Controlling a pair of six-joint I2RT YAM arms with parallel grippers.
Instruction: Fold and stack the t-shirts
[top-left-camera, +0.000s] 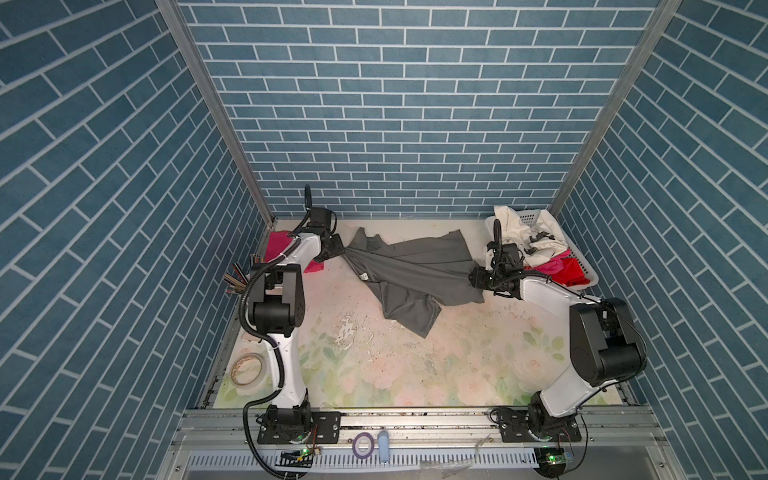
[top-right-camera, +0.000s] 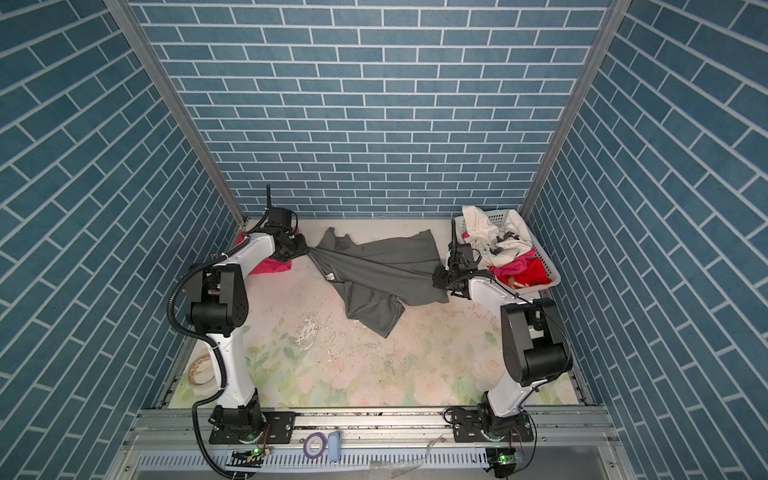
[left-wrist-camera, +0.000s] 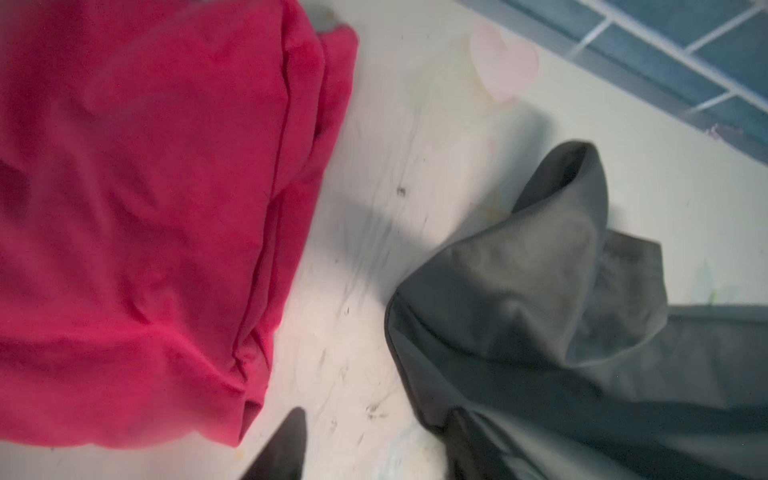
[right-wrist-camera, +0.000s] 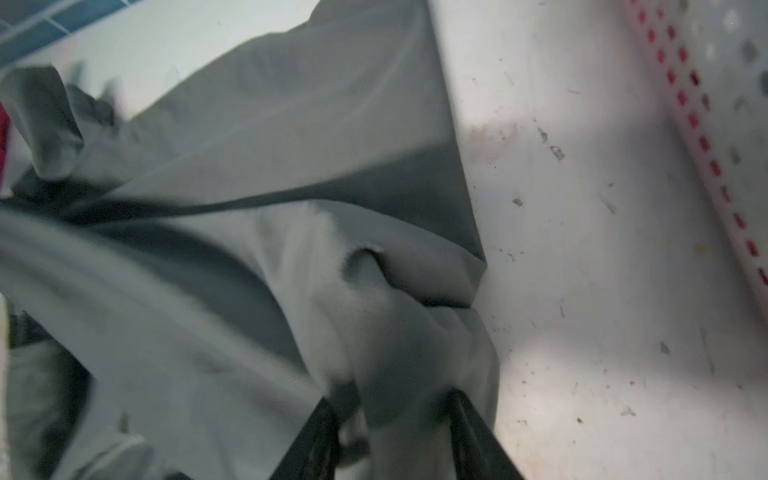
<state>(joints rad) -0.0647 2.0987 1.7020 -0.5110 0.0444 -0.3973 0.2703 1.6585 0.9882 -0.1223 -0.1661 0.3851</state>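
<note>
The task is judged to be partly done. A pink t-shirt (top-left-camera: 275, 245) is seen folded into a thick block with layered edges. It is laid at the 10 o'clock corner of the table (top-left-camera: 415, 374) and is half hidden under the left arm in both top views. The grey t-shirt (top-left-camera: 411, 266) is not yet folded. It is spread unevenly across the 12 o'clock half of the table, between the two grippers. It has yet to be flattened, folded and set on the pink block. A white cloth (top-left-camera: 513, 226) and a red cloth (top-left-camera: 559, 270) are heaped in the basket (top-left-camera: 530, 216) at 2 o'clock; whether these are t-shirts cannot be told.

The grey t-shirt is drawn into a twisted ridge. The ridge runs from the left gripper (top-left-camera: 340, 249) at its 10 o'clock end to the right gripper (top-left-camera: 473, 278) at its 3 o'clock end. A smooth fan of cloth is spread toward 1 o'clock and a rumpled lobe is trailed toward 6 o'clock. A small white label (top-left-camera: 363, 275) is shown near 9 o'clock. The fabric looks thin, matte and limp.

The left gripper's jaws are seen apart in the left wrist view, with bare table between them. The grey hem is rested against one finger, and the pink block lies just beside. The right gripper's jaws are also apart, and a bunch of grey cloth is lodged loosely between them; no firm clamp is made out.
</note>
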